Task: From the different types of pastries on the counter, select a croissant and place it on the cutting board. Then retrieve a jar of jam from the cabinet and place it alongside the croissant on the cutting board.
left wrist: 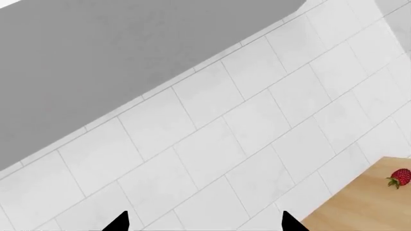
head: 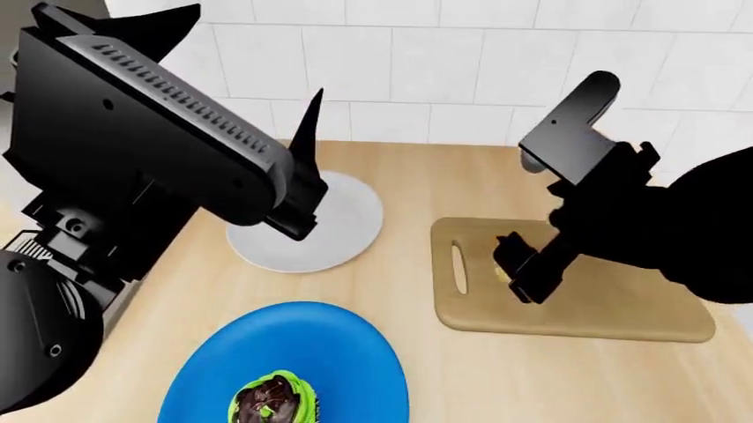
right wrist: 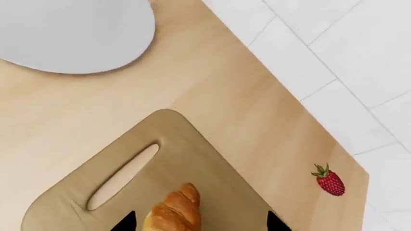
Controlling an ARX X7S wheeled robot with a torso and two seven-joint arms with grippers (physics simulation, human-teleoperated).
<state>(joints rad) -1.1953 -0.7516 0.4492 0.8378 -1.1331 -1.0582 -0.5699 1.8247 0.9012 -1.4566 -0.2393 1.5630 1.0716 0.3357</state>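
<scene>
Croissant [right wrist: 174, 211] on cutting board [right wrist: 212, 168], between my open right jaws; left jaws open, empty. Next: withdraw, fetch jam.

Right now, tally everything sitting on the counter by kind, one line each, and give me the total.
Plates: 2, a grey plate and a blue plate
Cutting board: 1
Croissant: 1, on the board
Cupcake: 1, on the blue plate
Strawberry: 1, near the tiled wall
Total: 6
</scene>
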